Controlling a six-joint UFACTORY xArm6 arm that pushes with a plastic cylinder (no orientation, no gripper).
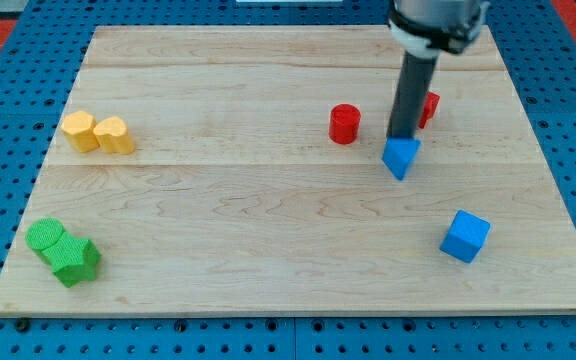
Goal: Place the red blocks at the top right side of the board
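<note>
A red cylinder [344,123] stands right of the board's middle, in the upper half. A second red block [429,107] lies further right, mostly hidden behind my rod, so its shape is unclear. My tip [402,137] sits between the two red blocks, right at the top edge of a blue triangular block [400,157], apparently touching it. The rod rises from there to the view's top.
A blue cube [465,236] lies at the lower right. Two yellow blocks [98,132] sit side by side at the left. Two green blocks [63,251] sit together at the lower left. The wooden board [268,290] rests on a blue pegboard.
</note>
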